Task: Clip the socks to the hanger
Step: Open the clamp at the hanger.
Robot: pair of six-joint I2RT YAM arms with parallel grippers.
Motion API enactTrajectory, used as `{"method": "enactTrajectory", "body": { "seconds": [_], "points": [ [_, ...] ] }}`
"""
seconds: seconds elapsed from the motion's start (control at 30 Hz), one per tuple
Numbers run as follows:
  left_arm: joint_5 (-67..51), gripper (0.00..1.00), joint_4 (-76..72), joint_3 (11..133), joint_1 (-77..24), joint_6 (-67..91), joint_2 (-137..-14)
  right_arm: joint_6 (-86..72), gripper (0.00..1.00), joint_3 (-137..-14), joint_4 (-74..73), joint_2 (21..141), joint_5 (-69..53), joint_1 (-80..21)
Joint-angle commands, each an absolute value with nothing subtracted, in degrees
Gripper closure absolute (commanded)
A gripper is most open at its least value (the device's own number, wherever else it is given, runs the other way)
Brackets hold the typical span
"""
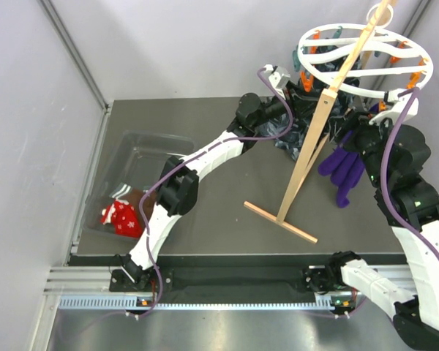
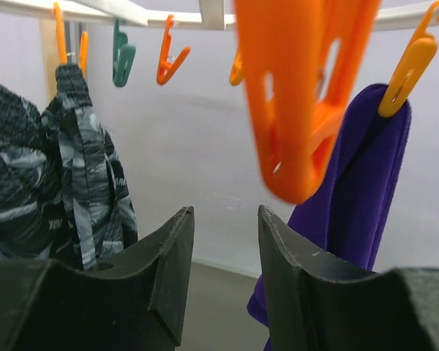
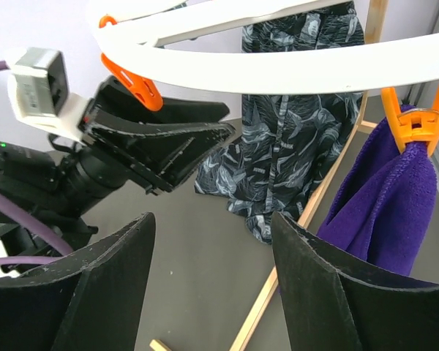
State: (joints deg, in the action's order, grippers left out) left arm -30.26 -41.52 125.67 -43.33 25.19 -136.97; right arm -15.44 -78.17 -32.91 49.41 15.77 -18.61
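Observation:
The white ring hanger point(image 1: 362, 55) stands on a slanted wooden pole point(image 1: 307, 161) at the back right. Red snowflake socks point(image 1: 124, 219) and a dark brown sock point(image 1: 137, 197) lie in the clear bin at the left, far from both grippers. My left gripper point(image 1: 301, 86) is open and empty under the ring's left side, just below a blurred orange clip point(image 2: 300, 95); its jaws point(image 2: 223, 212) hold nothing. My right gripper point(image 1: 355, 131) is open and empty point(image 3: 212, 216) under the ring point(image 3: 278, 66), facing the left gripper point(image 3: 168, 139).
A purple glove point(image 1: 344, 172) hangs from an orange clip point(image 3: 413, 124). A dark-blue patterned cloth point(image 1: 300, 139) hangs behind the pole, and shows in the left wrist view point(image 2: 66, 183). The clear bin point(image 1: 143, 142) sits at the table's left. The stand's wooden foot point(image 1: 278, 221) lies mid-table.

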Motion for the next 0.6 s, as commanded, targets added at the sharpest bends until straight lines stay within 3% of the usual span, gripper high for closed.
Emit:
{"method": "enactTrajectory", "body": {
  "seconds": [0.0,0.57],
  "points": [
    [-29.7,0.55,-44.6,125.0,-42.8,25.0,-132.2,-14.9,0.36,-80.9,-32.0,49.4,14.2,-17.9],
    [-30.4,0.47,-50.4,122.6,-41.3,28.8,-129.0,-15.6,0.32,-81.7,-31.9,50.4,12.0,-17.9]
  ]
}}
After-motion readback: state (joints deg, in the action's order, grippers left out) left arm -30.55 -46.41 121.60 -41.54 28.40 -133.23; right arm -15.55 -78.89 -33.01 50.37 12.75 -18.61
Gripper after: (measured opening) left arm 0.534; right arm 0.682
